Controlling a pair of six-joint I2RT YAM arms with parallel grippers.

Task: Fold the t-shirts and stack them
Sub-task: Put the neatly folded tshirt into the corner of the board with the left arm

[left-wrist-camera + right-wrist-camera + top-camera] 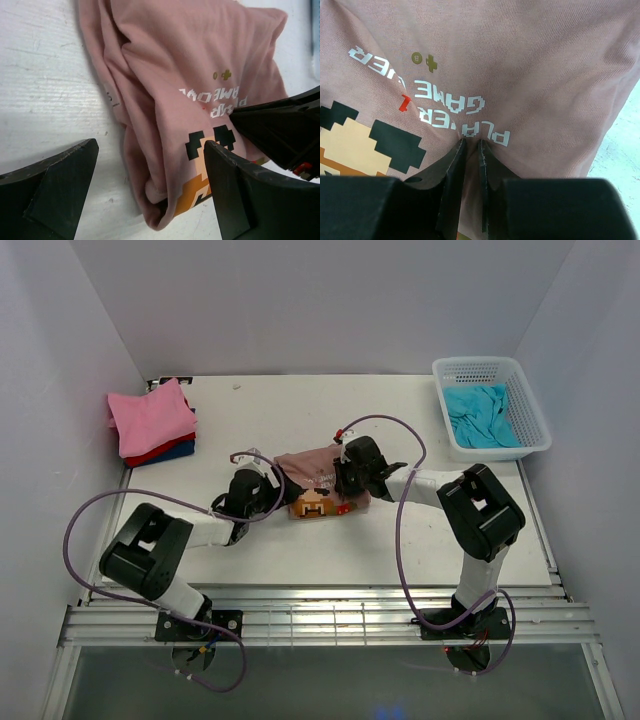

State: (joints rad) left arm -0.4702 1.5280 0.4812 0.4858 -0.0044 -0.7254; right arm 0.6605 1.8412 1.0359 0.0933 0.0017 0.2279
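Right fingers (451, 172) pinch the rose-brown t-shirt (530, 75); left fingers (57, 187) gape at its nine o'clock. I should lift slowly, keeping the fold aligned.

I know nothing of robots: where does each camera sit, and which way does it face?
Top external: above and behind the arms, looking down on the table; both arms show, bases nearest.
Left wrist: on the left arm, looking at the folded edge of the rose-brown t-shirt, framed by the open left pincer.
Right wrist: on the right arm, close on the shirt's print; the right pincer pinches the cloth.
Shared: both wrist views show the shirt's white lettering; the left also catches the right pincer.
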